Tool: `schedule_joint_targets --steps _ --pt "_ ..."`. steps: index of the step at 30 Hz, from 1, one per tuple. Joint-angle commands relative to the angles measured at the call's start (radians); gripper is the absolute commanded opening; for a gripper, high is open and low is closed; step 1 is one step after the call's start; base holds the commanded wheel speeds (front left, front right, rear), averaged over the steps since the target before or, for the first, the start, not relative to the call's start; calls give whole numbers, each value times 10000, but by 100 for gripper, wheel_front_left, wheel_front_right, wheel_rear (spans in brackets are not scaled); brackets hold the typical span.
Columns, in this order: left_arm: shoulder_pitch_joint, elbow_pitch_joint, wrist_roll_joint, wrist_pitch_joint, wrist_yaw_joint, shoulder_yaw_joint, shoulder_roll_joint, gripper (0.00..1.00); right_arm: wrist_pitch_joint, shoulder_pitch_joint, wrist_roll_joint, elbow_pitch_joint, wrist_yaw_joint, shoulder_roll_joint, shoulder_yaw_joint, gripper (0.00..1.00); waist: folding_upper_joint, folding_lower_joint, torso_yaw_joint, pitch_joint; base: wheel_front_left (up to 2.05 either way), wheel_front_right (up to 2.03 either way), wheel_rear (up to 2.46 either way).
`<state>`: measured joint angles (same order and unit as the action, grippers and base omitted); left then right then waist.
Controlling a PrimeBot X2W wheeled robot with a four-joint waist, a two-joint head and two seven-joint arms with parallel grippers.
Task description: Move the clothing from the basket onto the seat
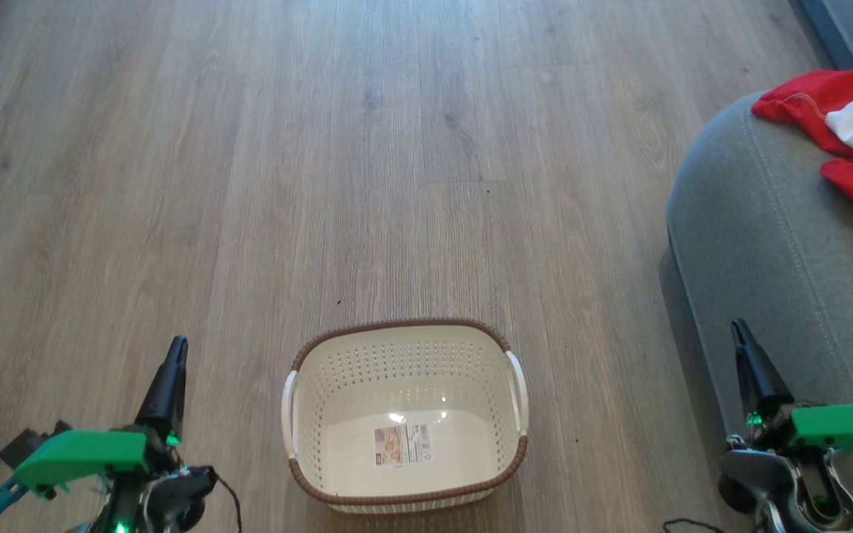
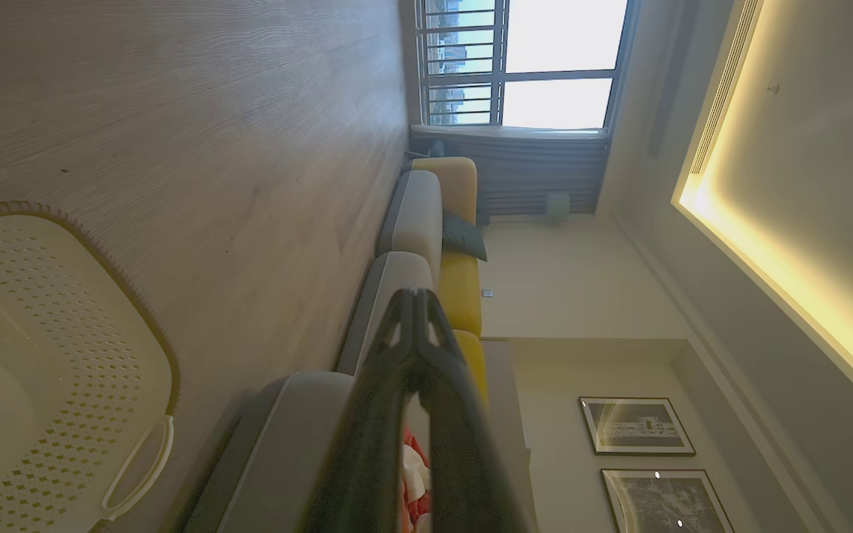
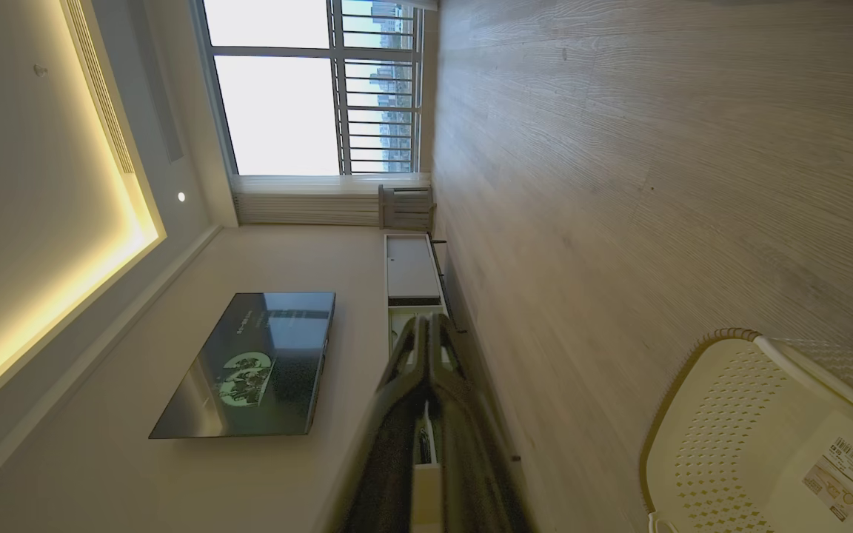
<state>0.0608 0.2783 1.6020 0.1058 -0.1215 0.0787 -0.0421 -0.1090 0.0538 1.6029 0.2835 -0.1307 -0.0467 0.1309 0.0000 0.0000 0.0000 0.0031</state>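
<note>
From my head, I see the cream basket [image 1: 397, 363] standing on the wood floor [image 1: 323, 148] right in front of me, between my two claws. Its bare bottom shows, with a sticker [image 1: 402, 445] on it. My left claw [image 1: 178, 346] is at the lower left. Its two dark fingers are pressed together and have nothing in them. My right claw [image 1: 739, 329] is at the lower right, pinched closed the same way and holding nothing. It is just beside the edge of the big grey seat [image 1: 760, 222]. The red and white clothes [image 1: 841, 104] lie up on the seat at the far right, well apart from the basket.

From my left wrist, the fingers of my left claw meet at their tips. The basket is at the lower left on the floor, and I can see its little holes and its brown rim. The grey seat runs along behind my fingers, with a yellow back [image 2: 460, 289] and a dark cushion [image 2: 463, 237] further on. A bit of the red and white clothes peeks through low between my fingers. A bright window [image 2: 560, 66] is at the top, and two framed pictures [image 2: 634, 426] hang on the wall.

From my right wrist, the fingers of my right claw touch at their tips too. The basket is at the lower right on the floor, with its sticker showing. A dark TV [image 3: 249, 363] is on the wall, with a low cabinet [image 3: 412, 270] near it.
</note>
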Motion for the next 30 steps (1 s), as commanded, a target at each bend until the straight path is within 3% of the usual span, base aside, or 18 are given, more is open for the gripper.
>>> schedule_joint_targets --steps 1,30 --pt "472 -331 66 75 -92 351 -81 0 -42 541 57 -387 0 -35 -171 0 0 0 0 0 0 0 0" --pt "472 -332 67 74 -92 350 -81 0 -41 541 58 -387 0 -35 -172 0 0 0 0 0 0 0 0"
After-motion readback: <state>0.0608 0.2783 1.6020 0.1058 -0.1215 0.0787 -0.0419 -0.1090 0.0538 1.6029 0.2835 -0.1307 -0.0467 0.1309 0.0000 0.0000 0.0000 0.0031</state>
